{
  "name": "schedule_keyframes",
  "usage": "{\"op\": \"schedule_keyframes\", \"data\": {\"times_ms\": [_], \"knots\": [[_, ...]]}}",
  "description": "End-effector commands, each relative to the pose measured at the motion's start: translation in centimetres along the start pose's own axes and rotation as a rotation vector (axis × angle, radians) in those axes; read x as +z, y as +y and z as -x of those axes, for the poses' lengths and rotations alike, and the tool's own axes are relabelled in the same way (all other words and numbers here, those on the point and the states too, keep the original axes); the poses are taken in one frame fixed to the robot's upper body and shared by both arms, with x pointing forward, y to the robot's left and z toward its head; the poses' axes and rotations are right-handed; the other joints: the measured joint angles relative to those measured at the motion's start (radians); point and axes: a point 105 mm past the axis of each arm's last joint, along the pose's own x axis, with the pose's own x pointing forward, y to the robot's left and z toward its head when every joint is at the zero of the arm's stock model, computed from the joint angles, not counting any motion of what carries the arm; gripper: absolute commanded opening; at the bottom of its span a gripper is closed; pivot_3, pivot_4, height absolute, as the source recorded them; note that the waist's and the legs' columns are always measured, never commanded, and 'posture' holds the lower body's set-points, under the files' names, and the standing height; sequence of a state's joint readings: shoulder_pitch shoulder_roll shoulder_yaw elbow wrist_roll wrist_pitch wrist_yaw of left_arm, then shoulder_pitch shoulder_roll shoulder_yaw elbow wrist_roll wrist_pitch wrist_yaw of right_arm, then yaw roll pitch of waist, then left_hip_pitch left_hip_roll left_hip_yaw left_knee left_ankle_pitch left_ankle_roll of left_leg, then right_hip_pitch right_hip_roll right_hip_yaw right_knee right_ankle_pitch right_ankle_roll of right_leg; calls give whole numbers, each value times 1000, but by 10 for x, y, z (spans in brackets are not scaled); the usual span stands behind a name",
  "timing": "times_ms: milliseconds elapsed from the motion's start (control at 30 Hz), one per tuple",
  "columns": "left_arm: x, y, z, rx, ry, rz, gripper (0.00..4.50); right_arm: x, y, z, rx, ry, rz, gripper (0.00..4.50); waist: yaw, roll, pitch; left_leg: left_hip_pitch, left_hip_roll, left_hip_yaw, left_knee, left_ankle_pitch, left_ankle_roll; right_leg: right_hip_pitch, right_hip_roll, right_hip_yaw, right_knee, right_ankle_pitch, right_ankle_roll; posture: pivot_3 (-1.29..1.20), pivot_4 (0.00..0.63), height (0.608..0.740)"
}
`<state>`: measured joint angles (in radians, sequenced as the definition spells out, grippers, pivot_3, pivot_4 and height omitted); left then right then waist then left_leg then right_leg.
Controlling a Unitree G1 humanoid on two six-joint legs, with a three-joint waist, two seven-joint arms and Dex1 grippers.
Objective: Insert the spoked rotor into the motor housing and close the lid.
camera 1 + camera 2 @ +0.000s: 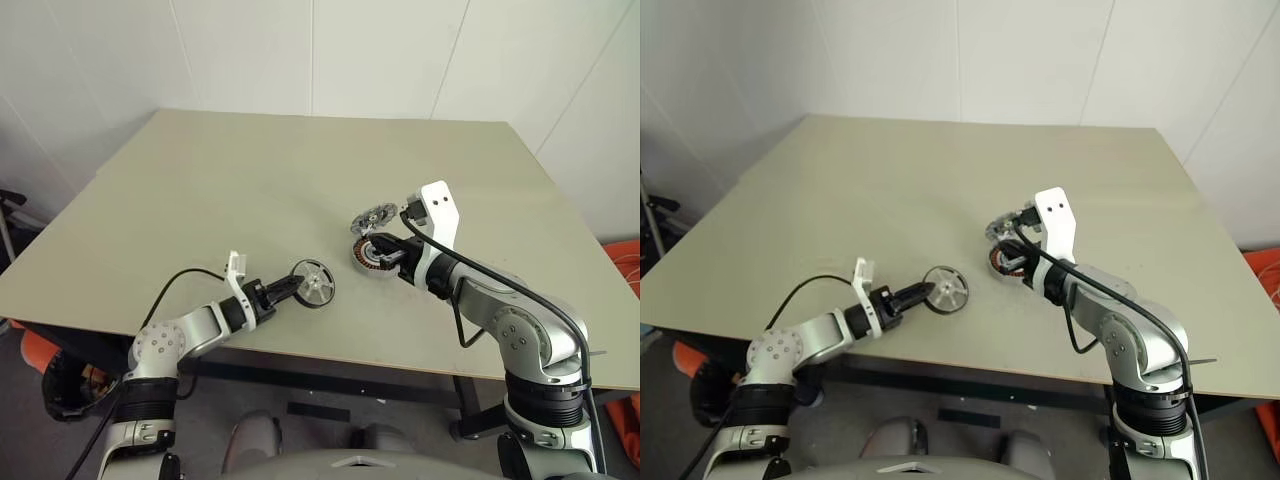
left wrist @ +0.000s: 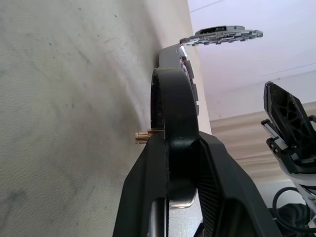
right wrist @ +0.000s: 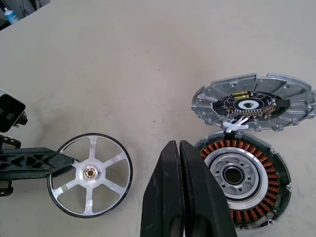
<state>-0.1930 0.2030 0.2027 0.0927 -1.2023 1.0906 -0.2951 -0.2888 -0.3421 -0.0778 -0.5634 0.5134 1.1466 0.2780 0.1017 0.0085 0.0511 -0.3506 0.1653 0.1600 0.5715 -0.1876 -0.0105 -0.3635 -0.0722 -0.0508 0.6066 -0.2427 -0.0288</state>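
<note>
Beige tabletop (image 1: pixel 200 200) carries all the parts in the head views. The left gripper (image 1: pixel 290 288) reaches in from the near left, its jaws pinching the near-left rim of the spoked rotor (image 1: pixel 313 283), which lies near the table's front edge. The motor housing (image 1: pixel 373 255) sits well apart to the right, with the lid (image 1: pixel 375 216) swung open on its far side. The right gripper (image 1: pixel 385 258) hovers close to the housing, reaching in from the near right.

Left wrist view: both black fingers (image 2: pixel 217 177) clamp the rotor's dark rim edge-on. The rotor's brass hub tip (image 2: pixel 142 135) points toward the tabletop. Housing and raised lid stand beyond.

Right wrist view: the right gripper's jaws are pressed together, empty, just beside the housing. The copper windings (image 3: pixel 256 210) and silver centre bore are exposed. The lid hangs tilted at the far rim, joined by white wires (image 3: pixel 236 125).

Hazards, as judged:
- The grip covers only a short arc of rim; the rotor may pivot or slip when lifted.
- A tilted rotor could bind on the windings or miss the centre bore.
- The closed right gripper beside the housing may obstruct the approach.
- Closing the lid could pinch its wires.
</note>
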Motion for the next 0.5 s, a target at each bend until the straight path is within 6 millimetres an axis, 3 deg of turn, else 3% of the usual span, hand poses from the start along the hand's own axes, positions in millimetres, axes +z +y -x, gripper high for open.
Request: {"op": "schedule_keyframes", "data": {"times_ms": [33, 500], "knots": [[10, -14, -2, -87, -27, 20, 450, 14, -1, 3, -1, -52, 13, 0, 0, 0, 0, 0, 0, 0, 0, 0, 0, 0, 0, 0, 0, 0, 0, 0, 0, 740], [15, -25, -22, -173, -9, 63, 450, 15, -1, 10, -1, -55, 10, 0, 2, 0, 0, 0, 0, 0, 0, 0, 0, 0, 0, 0, 0, 0, 0, 0, 0, 740]]}}
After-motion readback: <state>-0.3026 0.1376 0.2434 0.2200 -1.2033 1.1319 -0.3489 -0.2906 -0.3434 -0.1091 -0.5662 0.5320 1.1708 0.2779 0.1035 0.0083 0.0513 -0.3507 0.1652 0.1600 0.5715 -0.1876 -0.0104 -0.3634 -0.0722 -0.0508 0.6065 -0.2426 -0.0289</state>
